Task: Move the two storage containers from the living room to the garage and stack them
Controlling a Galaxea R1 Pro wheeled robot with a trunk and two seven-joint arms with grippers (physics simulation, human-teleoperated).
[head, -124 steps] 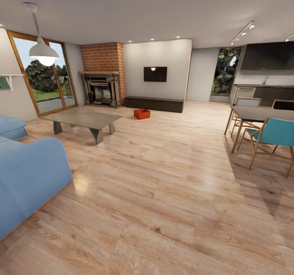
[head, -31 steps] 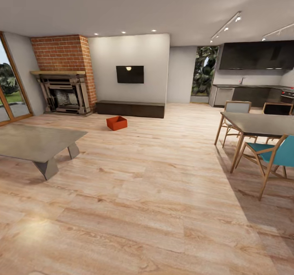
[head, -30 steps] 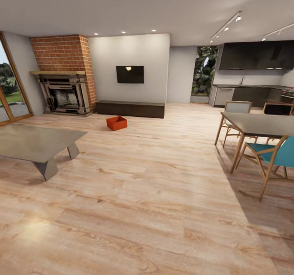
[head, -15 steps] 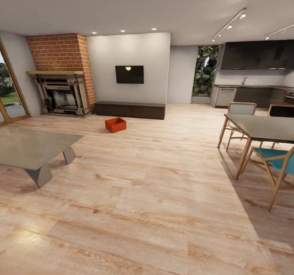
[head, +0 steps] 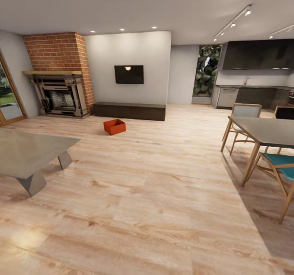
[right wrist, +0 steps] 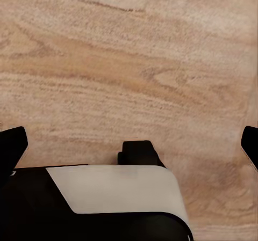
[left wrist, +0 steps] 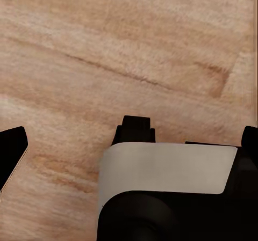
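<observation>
Looking along my left gripper (left wrist: 129, 144), I see its two black fingertips at opposite edges of the left wrist view, one fingertip (left wrist: 12, 150) far from the other, so the jaws stand wide apart with nothing between them. Below them lies only the light wood-plank floor (left wrist: 134, 48). My right gripper (right wrist: 129, 144) shows the same condition: black fingertips (right wrist: 12, 144) at both edges of the right wrist view, jaws fully spread, nothing held, wood planks beneath.

Head view, outward from my position:
- One storage container (head: 114, 126), orange-red and lidless, rests on the plank floor of the living room, turned at an angle to the wall. It sits just in front of the long dark low cabinet (head: 130, 111), apart from it.
- I see one container only; it looks like a single bin, but at this range I cannot tell for certain.
- A dark screen (head: 129, 74) hangs on the white wall above the cabinet.
- The red-brick fireplace (head: 57, 79) stands to the left of the cabinet.
- A grey low table (head: 28, 152) occupies the near left.
- A dining table (head: 265, 130) with wooden chairs, one with a teal seat (head: 279, 160), occupies the right, with a dark kitchen (head: 255, 74) behind it
</observation>
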